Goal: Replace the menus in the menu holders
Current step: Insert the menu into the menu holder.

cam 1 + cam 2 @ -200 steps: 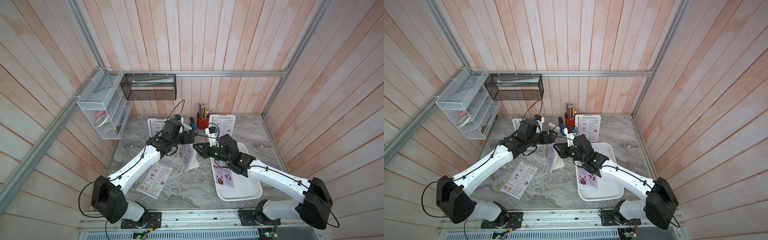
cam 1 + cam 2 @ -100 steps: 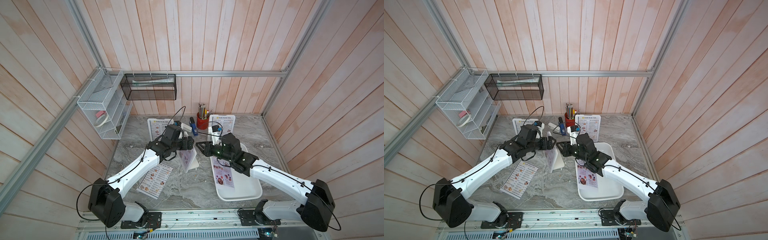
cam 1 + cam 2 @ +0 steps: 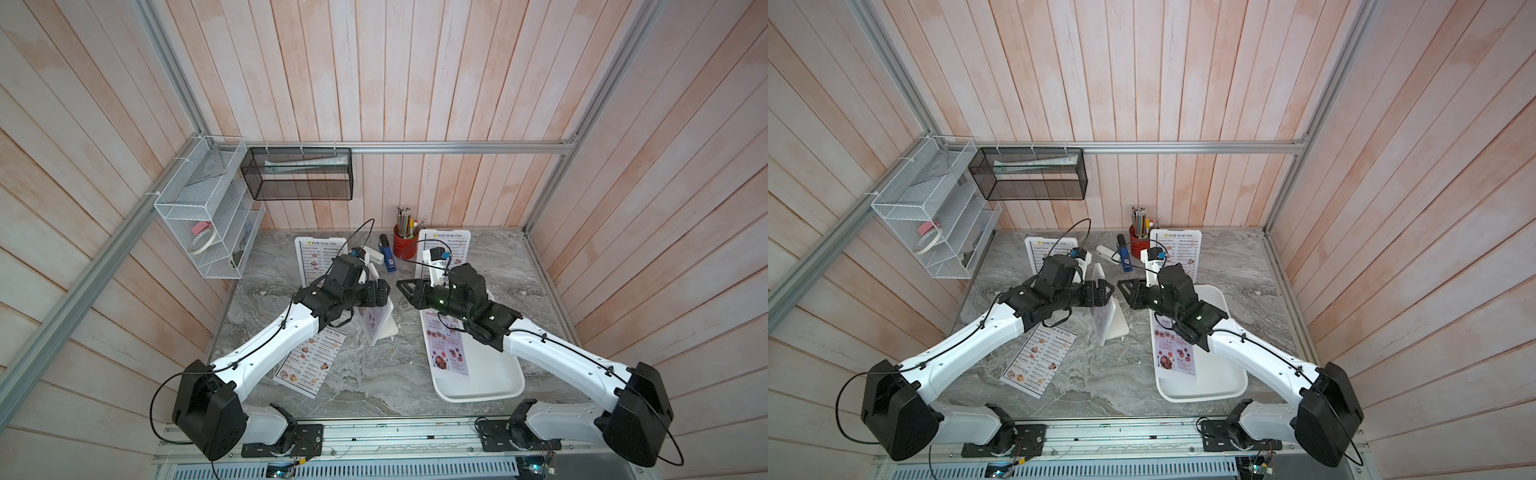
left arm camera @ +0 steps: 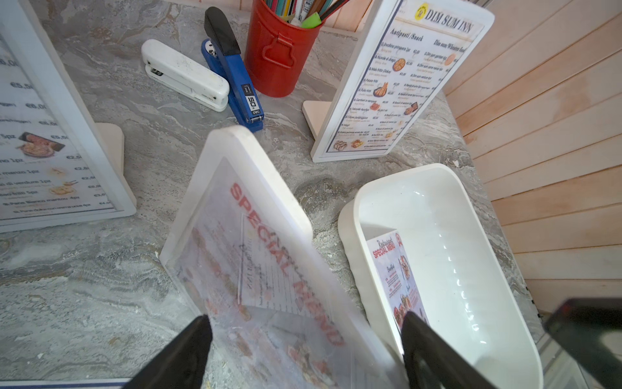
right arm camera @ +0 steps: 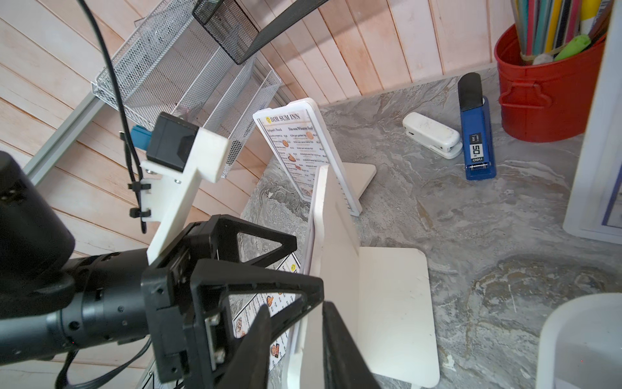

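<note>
Since a second ago my left pincer [image 4: 306, 320] has shifted frontward and now stands wide apart, astride the menu holder [image 4: 255, 158] carrying the SPECIAL MENU [image 4: 269, 235]. Right pincer [image 3: 402, 286] is narrowly apart and empty, just beside the holder's upper edge. Bare table [image 3: 374, 374] lies in front.

**Both arms reach in, grippers almost nose to nose**

The left arm [image 3: 270, 345] rises from its base at the front and stretches inward. Its wrist is bent so the left gripper [image 4: 304, 323] points across toward the other side, with its jaws spread wide. The right arm [image 3: 557, 353] mirrors it, elbow out and forearm angled inward. The right gripper [image 5: 296, 308] faces the left one, close but apart in both top views. Only a narrow gap separates its fingers [image 5: 340, 340].
</note>
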